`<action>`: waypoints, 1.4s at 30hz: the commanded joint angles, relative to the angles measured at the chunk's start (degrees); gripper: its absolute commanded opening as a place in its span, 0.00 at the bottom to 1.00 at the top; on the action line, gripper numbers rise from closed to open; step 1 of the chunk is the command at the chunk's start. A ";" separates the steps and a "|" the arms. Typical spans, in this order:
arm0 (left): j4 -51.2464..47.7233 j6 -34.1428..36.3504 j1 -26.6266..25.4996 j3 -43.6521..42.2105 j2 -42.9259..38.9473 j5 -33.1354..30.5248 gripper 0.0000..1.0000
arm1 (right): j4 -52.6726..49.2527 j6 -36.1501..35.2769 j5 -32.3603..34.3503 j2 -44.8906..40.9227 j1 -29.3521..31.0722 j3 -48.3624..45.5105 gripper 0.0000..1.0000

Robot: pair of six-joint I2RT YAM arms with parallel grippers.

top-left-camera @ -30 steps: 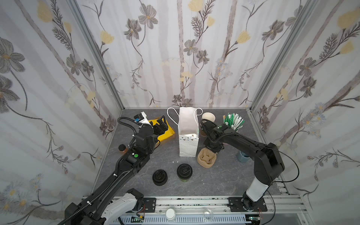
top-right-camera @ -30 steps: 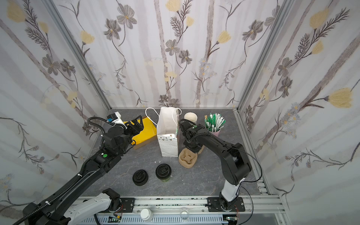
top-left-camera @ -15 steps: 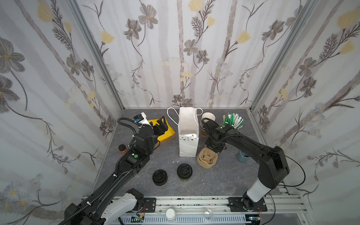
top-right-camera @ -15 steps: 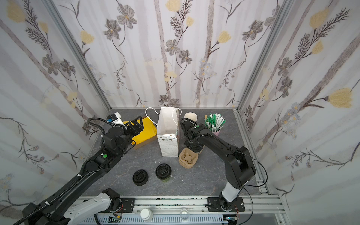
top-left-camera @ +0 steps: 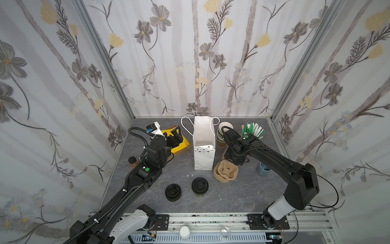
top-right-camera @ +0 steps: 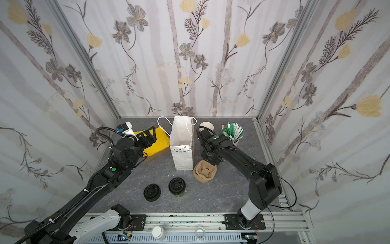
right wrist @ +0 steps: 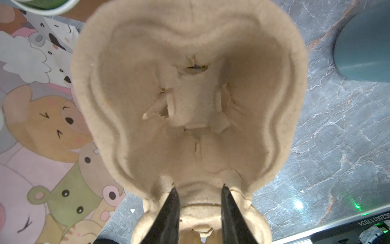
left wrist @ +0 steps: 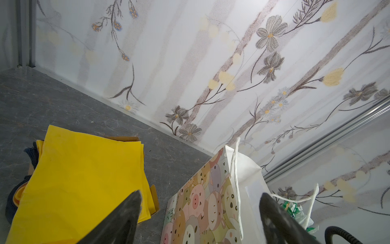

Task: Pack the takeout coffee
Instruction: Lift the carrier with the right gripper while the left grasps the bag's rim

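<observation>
Your left arm stretches from the front rail toward the back with the wrist raised. The left gripper [top-left-camera: 173, 135] hangs above the folded yellow cloth [left wrist: 84, 179], jaws spread wide with nothing between them. The wrist view cuts the fingers off at the frame edge.

The tall white paper bag [top-left-camera: 204, 152] stands upright mid-table with its mouth open, and its depths are hard to read in both top views. In front of it sits the low stack of black plastic lids [top-left-camera: 173, 192]. Just beside that, to the right, is the takeout coffee [top-left-camera: 199, 186], a small olive-brown paper cup with a black sip lid. It stands upright on the table, apart from both grippers.

Right of the bag, the tan moulded-pulp cup carrier [top-left-camera: 226, 172] sits tilted. Your right arm bends at a raised elbow and reaches in with the wrist turned down over the carrier, which hides the right gripper [right wrist: 198, 189] from above. The wrist view shows the jaws set close together on the carrier's rim, apparently pinching it.
</observation>
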 commanded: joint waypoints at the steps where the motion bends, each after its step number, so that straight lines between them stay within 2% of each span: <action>1: -0.39 0.38 0.16 0.61 0.69 1.34 0.88 | -1.85 -2.04 0.23 -1.27 0.24 0.52 0.28; 8: -7.26 0.50 0.74 6.02 3.86 7.56 0.88 | -5.91 -4.98 -0.74 -4.48 1.60 0.56 0.26; 16: -17.69 -0.31 6.59 15.67 10.23 22.64 0.88 | -8.44 -6.04 -0.36 -8.58 3.43 -0.18 0.27; 22: -20.70 -1.80 7.37 22.09 15.91 33.11 0.88 | -7.76 -6.05 -0.94 -12.12 3.90 -1.29 0.27; 30: -28.32 0.96 7.32 29.62 24.46 37.16 0.86 | -7.02 -7.67 -1.18 -14.02 4.28 -1.45 0.26; 34: -31.10 1.62 7.37 32.06 27.40 38.82 0.78 | -7.28 -7.76 -0.94 -14.68 4.25 -1.52 0.26; 36: -32.04 1.94 7.34 32.76 28.32 39.02 0.77 | -7.48 -7.76 -0.65 -14.97 4.26 -1.48 0.26; 42: -33.69 2.76 7.37 33.86 30.53 40.67 0.63 | -7.86 -8.84 -0.29 -15.69 4.26 -0.65 0.26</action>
